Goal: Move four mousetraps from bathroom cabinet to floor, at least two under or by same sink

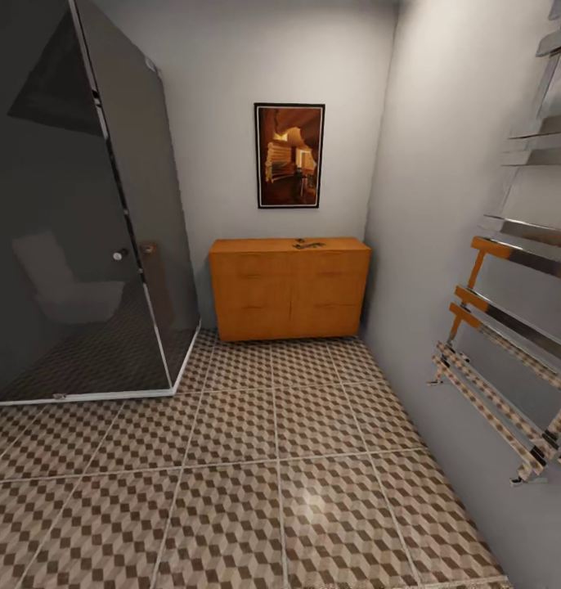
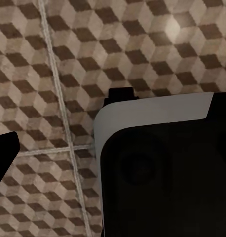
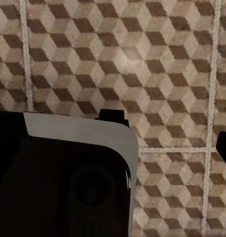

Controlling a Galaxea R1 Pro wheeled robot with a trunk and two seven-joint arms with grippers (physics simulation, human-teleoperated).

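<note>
An orange wooden cabinet (image 1: pixel 289 287) stands against the far wall. On its top lies a small cluster of tiny dark pieces, the mousetraps (image 1: pixel 309 244); their number is too small to make out. The cube-patterned bathroom floor (image 1: pixel 272 483) stretches from me to the cabinet. The sink is out of view. Both wrist views look down on this floor (image 2: pixel 68 59) (image 3: pixel 157 64) past a black, white-edged part of my own body (image 2: pixel 162 163) (image 3: pixel 63 173). One dark finger (image 2: pixel 4 158) shows at the edge of the left wrist view, and another finger (image 3: pixel 225 148) in the right wrist view.
A dark glass shower cabin (image 1: pixel 76 213) fills the left side, its white base rail reaching onto the floor. A chrome towel rail (image 1: pixel 518 327) juts from the right wall. A framed picture (image 1: pixel 289 155) hangs above the cabinet.
</note>
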